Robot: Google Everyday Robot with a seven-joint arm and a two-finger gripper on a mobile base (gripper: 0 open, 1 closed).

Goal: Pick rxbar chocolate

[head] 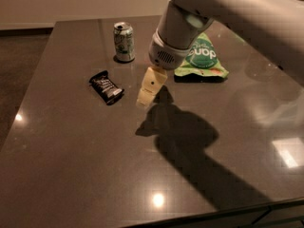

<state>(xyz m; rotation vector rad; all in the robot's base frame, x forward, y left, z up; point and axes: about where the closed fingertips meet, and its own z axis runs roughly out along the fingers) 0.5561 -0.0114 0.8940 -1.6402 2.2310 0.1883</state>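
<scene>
Above the glossy dark table (71,165), the pincer (143,100) hangs beside rxbar chocolate (106,87).

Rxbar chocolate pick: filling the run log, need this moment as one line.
stage: pre-grasp | gripper: beside rxbar chocolate, not touching | rxbar chocolate: lying on table, unheld | can: upright
</scene>
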